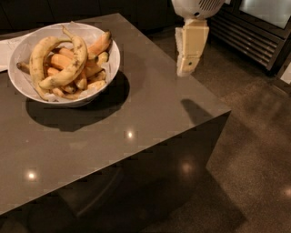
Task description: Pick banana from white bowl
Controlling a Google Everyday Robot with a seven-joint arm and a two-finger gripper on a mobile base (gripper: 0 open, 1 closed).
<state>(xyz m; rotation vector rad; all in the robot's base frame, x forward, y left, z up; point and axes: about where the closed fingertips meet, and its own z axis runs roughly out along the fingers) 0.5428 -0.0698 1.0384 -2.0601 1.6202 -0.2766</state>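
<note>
Near the tabletop's (136,113) right edge, the tool (186,69) hangs pointing down, well apart from the white bowl (114,57). Spread or pressed together: cannot tell. The speckled banana (78,57) lies on top of the pile in the bowl, far left, untouched.

Pincer (187,68) over table (136,159) edge, arm (198,6) cropped at top, lower bananas (93,84) half buried

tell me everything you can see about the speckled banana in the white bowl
The banana is long, curved, yellow with brown speckles and a thin dark stem at its upper end. It lies atop the pile in the white bowl, resting across shorter orange bananas. The hand hangs well apart, above the right edge of the table.
</note>
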